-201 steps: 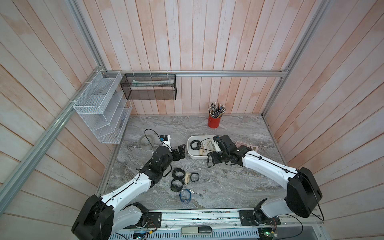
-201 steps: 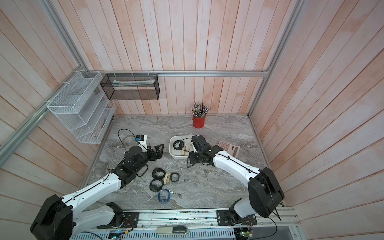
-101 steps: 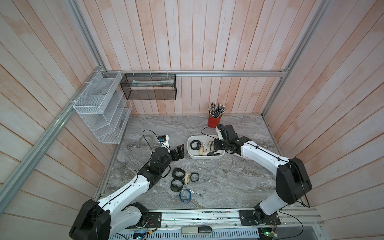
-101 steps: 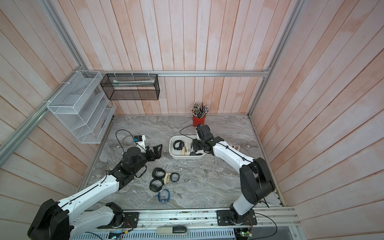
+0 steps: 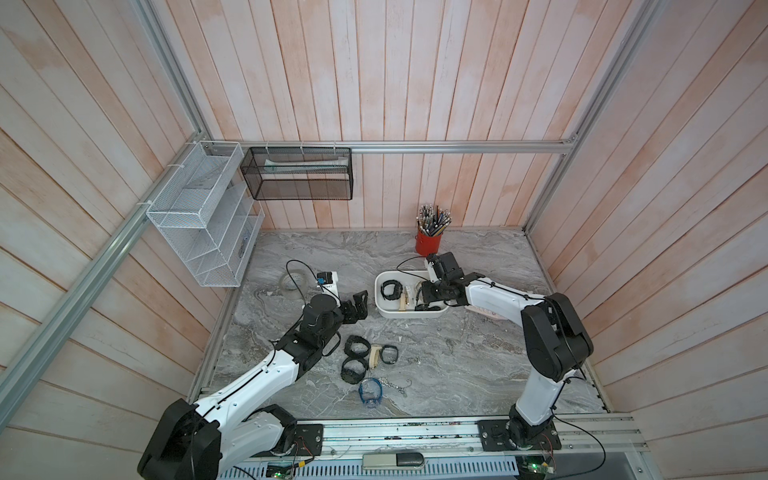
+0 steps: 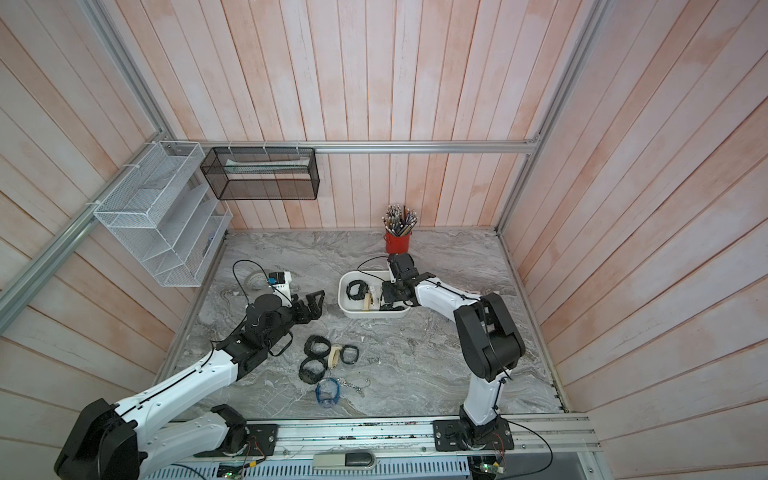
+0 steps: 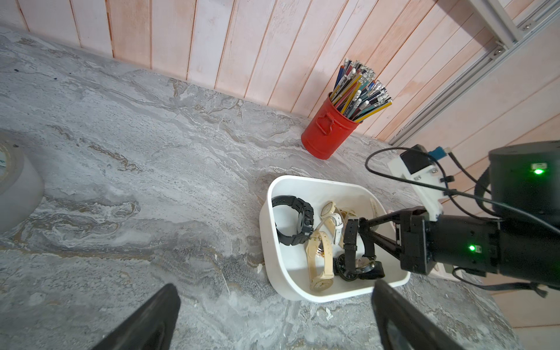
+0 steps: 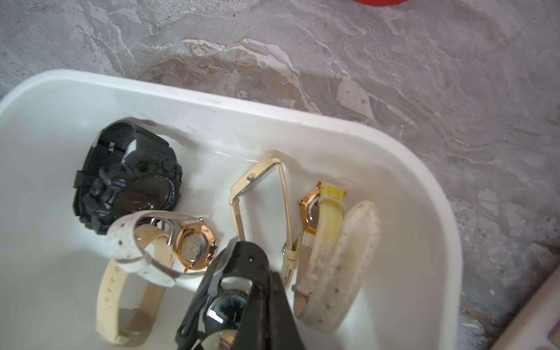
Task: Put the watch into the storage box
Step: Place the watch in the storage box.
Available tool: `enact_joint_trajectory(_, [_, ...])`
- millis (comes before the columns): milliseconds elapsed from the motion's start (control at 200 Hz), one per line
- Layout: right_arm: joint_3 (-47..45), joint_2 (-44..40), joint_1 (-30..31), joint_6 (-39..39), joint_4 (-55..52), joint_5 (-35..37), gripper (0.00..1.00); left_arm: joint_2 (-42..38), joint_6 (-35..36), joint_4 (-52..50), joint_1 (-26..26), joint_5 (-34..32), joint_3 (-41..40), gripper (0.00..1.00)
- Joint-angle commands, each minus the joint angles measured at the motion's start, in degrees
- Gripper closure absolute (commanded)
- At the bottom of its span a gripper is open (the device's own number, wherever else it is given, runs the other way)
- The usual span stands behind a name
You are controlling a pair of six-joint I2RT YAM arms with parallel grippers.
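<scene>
red pencil cup [image 5: 428,251] by back wall | wire rack [image 5: 199,232], mesh basket [image 5: 297,187] wall-hung | possibly tape roll [image 7: 21,194]

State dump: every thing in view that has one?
left tool, open, empty, over the table
right tool, shut on black strap watch
black strap watch, held by strap, dangling inside storage box
storage box, upright, several watches inside
table watches, loose, outside the box
pencil cup, upright, full
</scene>
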Motion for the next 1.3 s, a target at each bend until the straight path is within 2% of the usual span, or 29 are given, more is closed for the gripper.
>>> enact_joint_trajectory(0, [1.16, 0.84, -0.41, -0.34, 2.31, -0.81, 1.0, 0.23, 0.48, -0.82, 0.46, -0.12, 0.42, 0.0])
enact_joint_trajectory(65, [1.25, 0.95, -0.41, -0.15, 2.21, -1.06, 1.0, 0.31, 0.55, -1.01, 0.44, -0.12, 0.55, 0.0])
enact_joint_trajectory(180, [1.21, -0.7, -0.62, 0.32, 2.93, -2.67, 0.76, 0.41, 0.53, -1.12, 0.45, -0.2, 0.79, 0.0])
enact_joint_trajectory(230, [1.03, -1.98, -0.83, 0.53, 3.22, -3.43, 0.69, 0.41, 0.62, -1.28, 0.45, -0.2, 0.91, 0.0])
enact_joint_trajectory(460, [1.18, -8.37, -1.62, 0.81, 3.26, -5.28, 0.47, 0.98, 0.65, -1.1, 0.45, -0.45, 1.5, 0.0])
enact_joint_trajectory(565, [0.39, -11.97, -2.07, 1.49, 4.47, -5.39, 0.4, 0.99, 0.72, -0.77, 0.52, -0.21, 1.66, 0.0])
enact_joint_trajectory(805, [-11.96, -21.5, -2.61, 3.77, 19.05, -6.37, 0.22, 1.87, 0.64, -1.0, 0.45, 0.66, 2.06, 0.0])
enact_joint_trajectory(1115, [-13.8, -23.5, -2.74, 4.39, 20.16, -4.11, 0.19, 1.43, -0.11, -3.67, 0.51, 2.35, 2.35, 0.01])
enact_joint_trajectory(1290, [-14.5, -22.98, -2.69, 5.38, 20.48, -3.58, 0.18, 0.78, -0.5, -11.93, 0.52, 3.84, 3.89, 0.08])
